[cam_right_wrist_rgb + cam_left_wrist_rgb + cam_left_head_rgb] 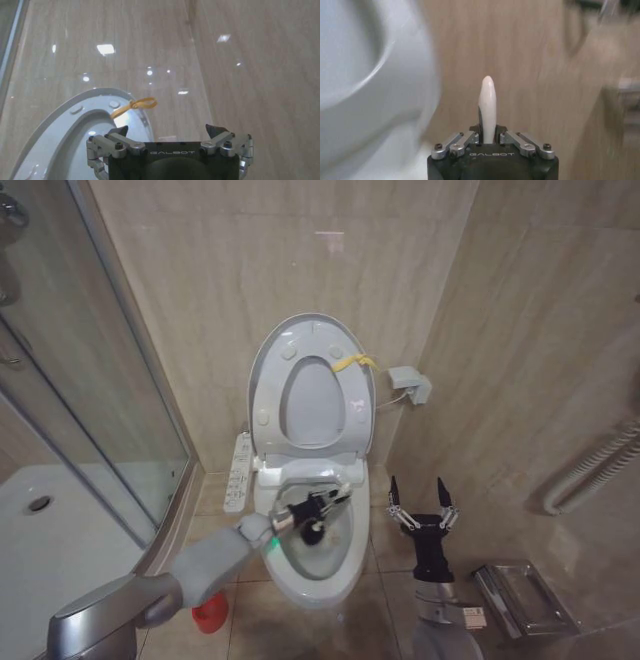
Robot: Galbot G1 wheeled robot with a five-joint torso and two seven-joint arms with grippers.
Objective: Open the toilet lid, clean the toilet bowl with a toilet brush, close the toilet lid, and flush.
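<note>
Shower tray (40, 530): white, at 9 o'clock in the head view, behind a glass door.
Red holder cup (210, 615): on the floor at 7 o'clock, beside the bowl's foot, and the brush is not in it.
Left gripper (318, 508): it reaches over the bowl. Its fingers are pinched on the white handle of the toilet brush (322, 513).
Toilet brush head: the dark end hangs low inside the bowl, near the middle of the head view.
Toilet bowl (345, 572): white and open, at 6 o'clock from the lid.
Toilet lid (268, 365): it stands straight up against the wall, at 12 o'clock. The seat ring is up too. A yellow strap (354, 363) hangs at its rim, at about 2 o'clock on the lid.
Right gripper (423, 510): it waits beside the bowl at 3 o'clock, fingers spread wide, holding nothing.
Step now: I think this is the scrubbing step. The lid is already up.
Next move needs: rub the brush head around the inside wall, and keep the grip tight so the thin handle does not slip.
Left wrist view: up close, the white handle tip (488, 108) sticks up between the squeezed fingers. The head view cannot show that so well.
Right wrist view: the strap (132, 106) and the lid's grey underside from near.
</note>
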